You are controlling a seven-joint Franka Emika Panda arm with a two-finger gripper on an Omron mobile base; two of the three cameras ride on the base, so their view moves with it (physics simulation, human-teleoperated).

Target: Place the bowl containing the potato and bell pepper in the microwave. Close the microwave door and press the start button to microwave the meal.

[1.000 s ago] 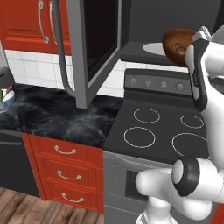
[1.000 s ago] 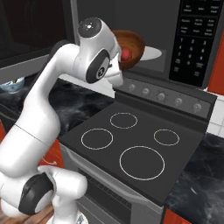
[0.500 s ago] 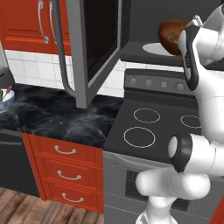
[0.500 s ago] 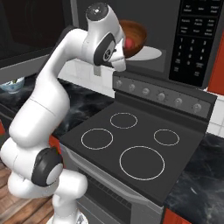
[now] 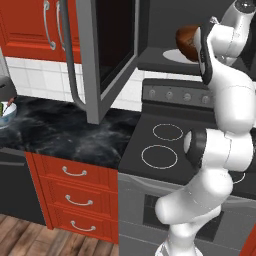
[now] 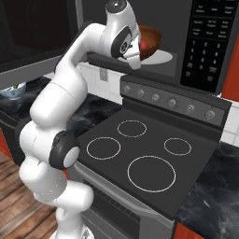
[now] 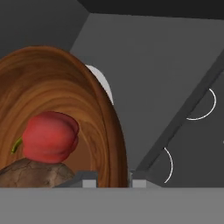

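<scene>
From the left base view, the white arm rises at the right and reaches up into the open microwave [image 5: 165, 30], where the brown wooden bowl [image 5: 187, 41] sits in the cavity mouth just over the white turntable [image 5: 172, 55], its far side hidden behind the arm's wrist. The microwave door [image 5: 107, 50] hangs wide open to the left, its long grey bar handle [image 5: 69, 55] facing the red cabinets [image 5: 30, 25], and a white bowl [image 5: 6, 114] rests on the dark marble counter [image 5: 65, 132] at the far left, well apart from the stove [image 5: 175, 145]. From the right base view, the bowl [image 6: 150, 41] shows behind the arm's hand, above the turntable [image 6: 161, 58] and beside the black keypad panel [image 6: 207, 39]; a red piece [image 6: 145, 44] peeks out inside it. In the hand view, the gripper [image 7: 114, 179] has its two tips closed on the bowl's rim [image 7: 114, 131], one tip inside and one outside. The bell pepper [image 7: 50, 136] lies in the bowl, touching the potato [image 7: 33, 174] below it, with the grey microwave interior behind.
</scene>
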